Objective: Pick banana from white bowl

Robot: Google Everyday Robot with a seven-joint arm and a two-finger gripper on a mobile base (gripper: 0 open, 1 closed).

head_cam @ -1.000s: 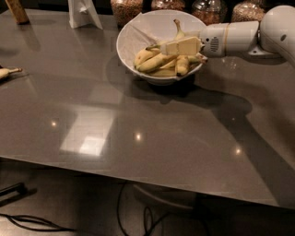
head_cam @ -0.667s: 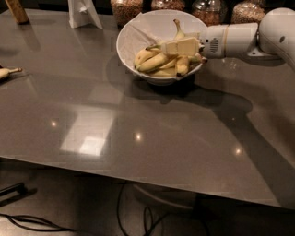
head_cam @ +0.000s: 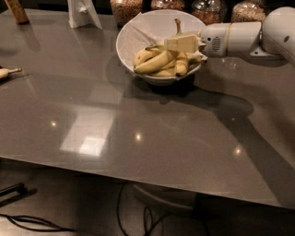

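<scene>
The white bowl [head_cam: 133,34] stands at the back middle of the grey table and holds several yellow bananas. The longest curved banana [head_cam: 154,63] lies across the front of the pile. A dark-tipped stem [head_cam: 177,25] sticks up behind the gripper. My gripper [head_cam: 182,44] reaches in from the right on a white arm [head_cam: 239,37] and sits level with the bowl's rim, just above the bananas. It hides the part of the pile under it.
Glass jars of grains [head_cam: 126,8] line the table's back edge behind the bowl. A white stand [head_cam: 83,13] is at the back left and a brown object [head_cam: 17,10] at the far left corner. A small banana piece [head_cam: 7,72] lies at the left edge.
</scene>
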